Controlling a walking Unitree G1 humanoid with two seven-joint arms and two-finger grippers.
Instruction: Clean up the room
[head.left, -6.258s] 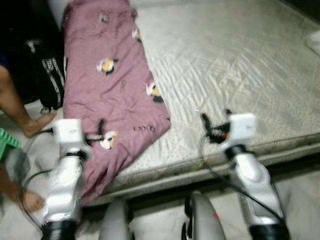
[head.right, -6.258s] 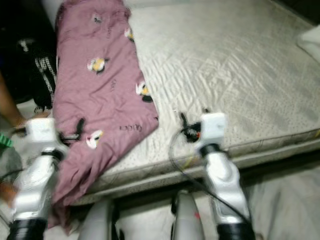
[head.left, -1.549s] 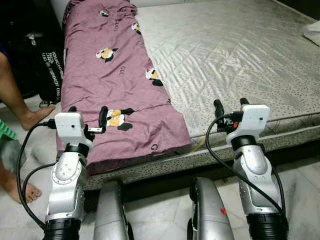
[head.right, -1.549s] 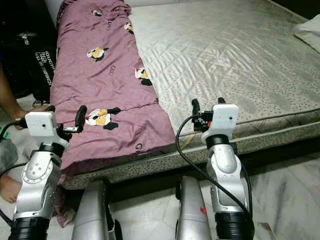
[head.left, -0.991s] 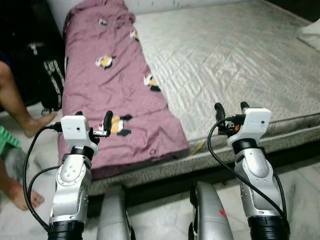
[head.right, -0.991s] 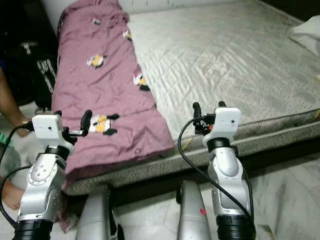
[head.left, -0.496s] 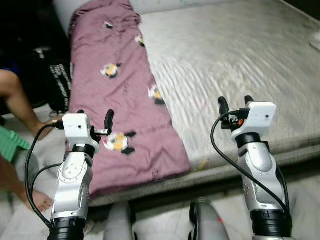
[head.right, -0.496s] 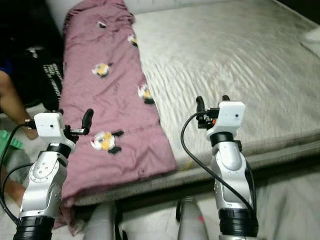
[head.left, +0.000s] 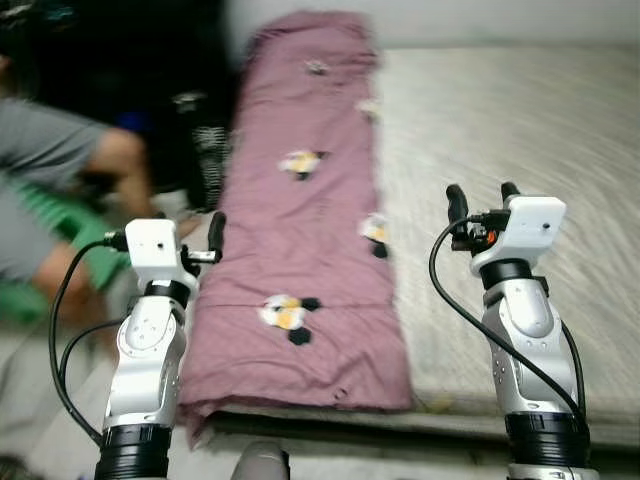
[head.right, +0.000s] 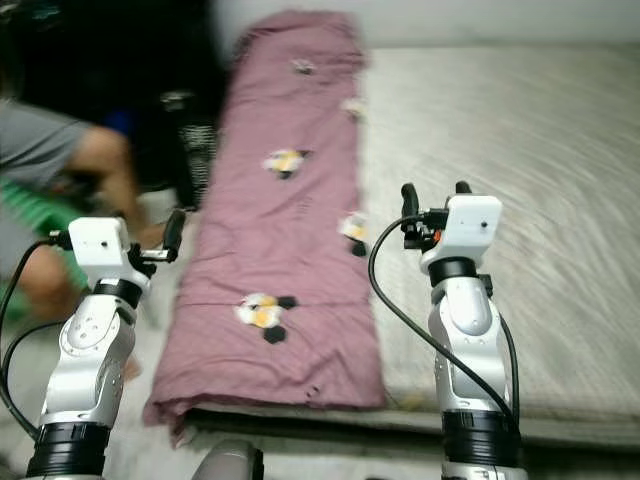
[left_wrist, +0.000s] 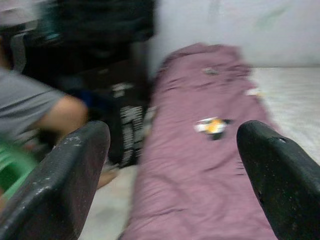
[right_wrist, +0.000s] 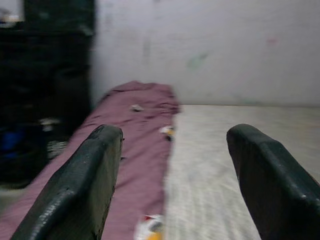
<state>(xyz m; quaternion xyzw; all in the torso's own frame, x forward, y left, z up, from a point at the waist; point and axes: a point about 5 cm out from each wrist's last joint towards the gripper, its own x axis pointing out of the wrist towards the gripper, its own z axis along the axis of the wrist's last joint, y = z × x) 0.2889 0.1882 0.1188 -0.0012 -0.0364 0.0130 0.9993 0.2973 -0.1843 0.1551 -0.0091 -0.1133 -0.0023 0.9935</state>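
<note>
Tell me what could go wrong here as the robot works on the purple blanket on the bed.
A person sits on a green stool close beside the left gripper, so a swing of that arm could hit them. The purple blanket lies along the mattress edge and could slide off if tugged. The head views are blurred, so a grasp aimed now may miss.

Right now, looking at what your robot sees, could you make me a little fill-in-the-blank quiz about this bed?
1. The folded cloth lying along the mattress is ______ in colour.
2. The blanket lies along the mattress's ______ edge, running away from the robot.
3. Both the left gripper and the right gripper have their fingers ______, holding nothing.
4. A person's bent ______ shows on the floor beside the bed, at the robot's left.

Missing words: purple; left; open; leg
</note>
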